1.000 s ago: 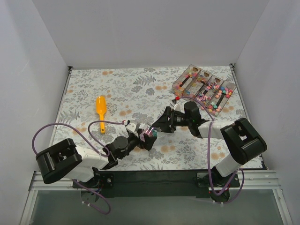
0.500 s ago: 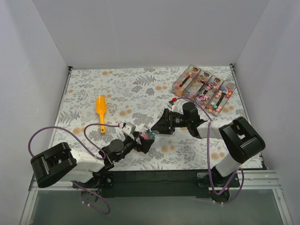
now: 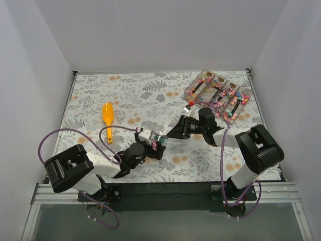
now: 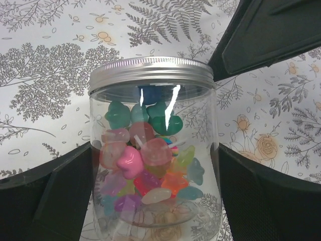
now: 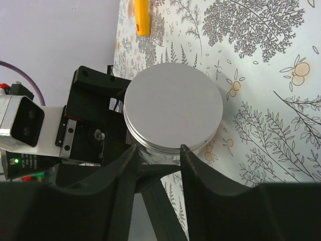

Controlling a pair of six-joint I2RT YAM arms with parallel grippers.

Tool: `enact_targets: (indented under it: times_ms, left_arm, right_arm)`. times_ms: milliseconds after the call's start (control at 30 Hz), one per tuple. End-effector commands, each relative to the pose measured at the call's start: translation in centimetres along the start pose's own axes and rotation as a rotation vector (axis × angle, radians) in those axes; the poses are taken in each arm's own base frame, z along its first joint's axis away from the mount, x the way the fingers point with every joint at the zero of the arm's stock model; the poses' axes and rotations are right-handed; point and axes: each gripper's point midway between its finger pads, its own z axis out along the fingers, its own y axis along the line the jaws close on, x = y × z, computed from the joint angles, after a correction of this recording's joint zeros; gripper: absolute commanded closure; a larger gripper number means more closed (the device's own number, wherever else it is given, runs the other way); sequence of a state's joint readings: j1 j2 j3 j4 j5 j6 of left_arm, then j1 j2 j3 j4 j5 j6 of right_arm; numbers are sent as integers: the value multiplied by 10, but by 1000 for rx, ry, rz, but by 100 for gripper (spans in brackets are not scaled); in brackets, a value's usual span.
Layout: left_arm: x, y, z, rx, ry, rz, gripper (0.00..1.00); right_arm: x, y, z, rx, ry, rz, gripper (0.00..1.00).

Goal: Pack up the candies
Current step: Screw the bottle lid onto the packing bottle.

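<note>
A clear glass jar (image 4: 153, 100) with a silver screw lid (image 5: 173, 105) holds mixed-colour candies (image 4: 145, 165). My left gripper (image 4: 154, 196) is shut on the jar's sides and holds it tilted over the tablecloth, at the front centre in the top view (image 3: 156, 145). My right gripper (image 5: 158, 148) is open with nothing between its fingers. Its tips sit just short of the lid's near edge, to the right of the jar in the top view (image 3: 171, 134). More candies lie in a clear divided tray (image 3: 219, 93) at the back right.
An orange plastic scoop (image 3: 108, 118) lies on the flowered cloth at the left, and also shows in the right wrist view (image 5: 142, 17). White walls close in the table on three sides. Purple cables loop beside both arms.
My right gripper has partly closed beside the jar's lid. My left gripper has stayed shut on the jar and shifted slightly.
</note>
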State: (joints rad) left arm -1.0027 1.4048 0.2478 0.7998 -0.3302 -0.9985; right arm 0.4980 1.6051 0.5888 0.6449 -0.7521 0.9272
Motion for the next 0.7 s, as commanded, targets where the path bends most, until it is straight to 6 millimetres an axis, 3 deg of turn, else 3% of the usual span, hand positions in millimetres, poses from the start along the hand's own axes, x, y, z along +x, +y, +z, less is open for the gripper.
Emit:
enact_targets:
  times_ms: [0,67,200,300,500,633,667]
  left_arm:
    - [3,-14,-9,85,-9,17,14]
    - [-1,-13,-7,74,-24,18,16]
    - [-2,-13,-6,78,-46,-1,23]
    - [1,-12,-8,85,-60,-27,29]
    - [3,-23,1,126,-57,-32,31]
    - [-12,-21,-3,116,-121,-47,31]
    - [-13,-17,-4,104,-129,-45,31]
  right_arm:
    - [-7,24,3,-53,-5,-109,53]
    - [-5,23,1,-43,-3,-110,47]
    - [-3,27,-3,-45,-5,-124,46]
    - [-5,38,-7,-60,-11,-138,46]
    - [-15,63,-7,-86,-27,-182,46]
    - [-26,53,-11,5,-83,-239,44]
    - [-19,40,-13,73,-50,-226,39]
